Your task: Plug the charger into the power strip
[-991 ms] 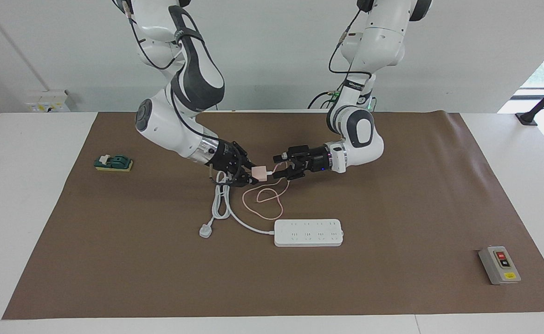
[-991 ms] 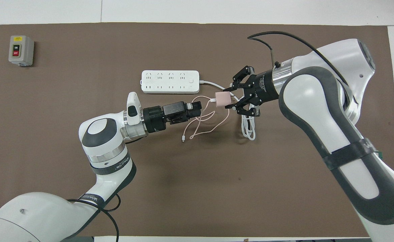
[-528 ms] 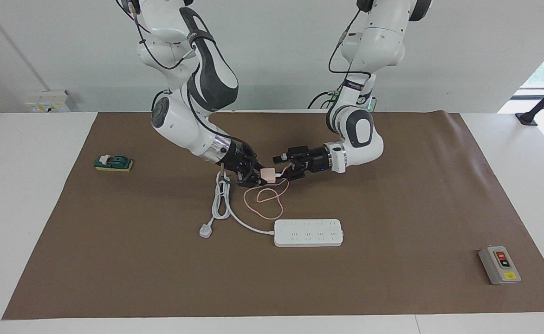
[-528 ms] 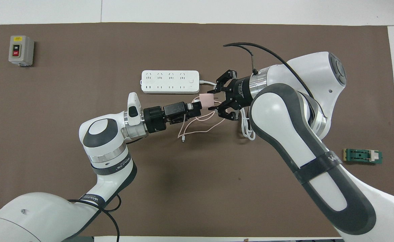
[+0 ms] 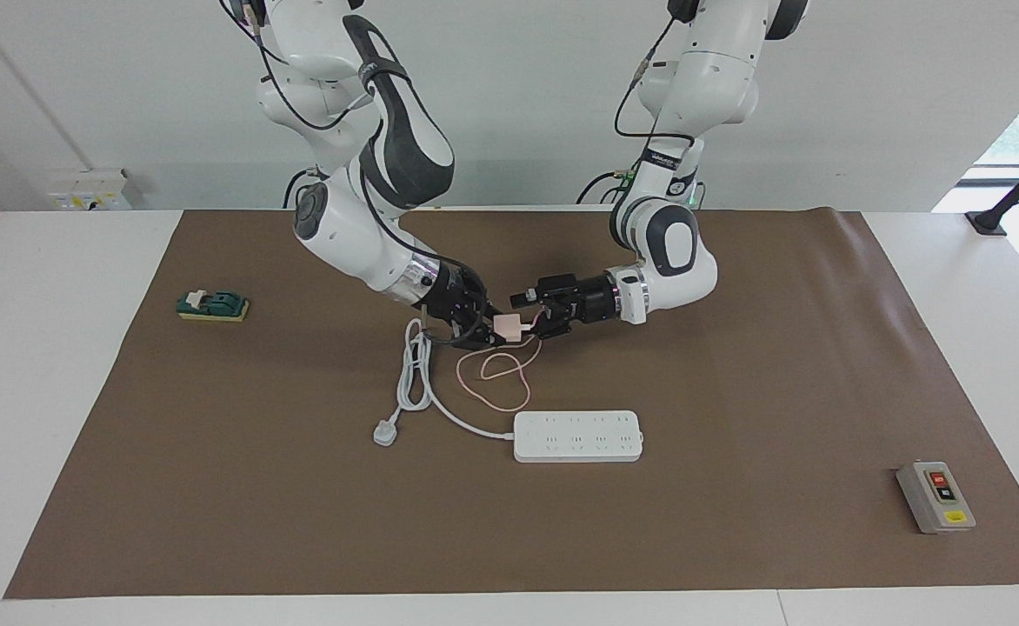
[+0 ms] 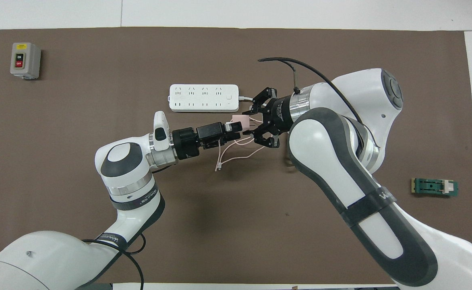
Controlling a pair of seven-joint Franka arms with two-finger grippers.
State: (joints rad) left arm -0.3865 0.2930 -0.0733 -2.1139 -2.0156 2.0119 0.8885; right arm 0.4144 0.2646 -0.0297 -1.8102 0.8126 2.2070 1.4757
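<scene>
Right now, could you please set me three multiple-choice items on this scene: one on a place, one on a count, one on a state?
1. Where is the charger?
A. plugged into the power strip
B. in the air between the two grippers
C. beside the switch box

2. How many rows of outlets has the power strip?
A. one
B. two
C. four

3. The right gripper is
A. shut on the charger
B. open over the switch box
C. resting on the table

Answers: 1 B, it hangs above the mat with the left gripper at its other end; 2 B, two rows show on its top; 3 A, its fingertips clamp the pink cube.
</scene>
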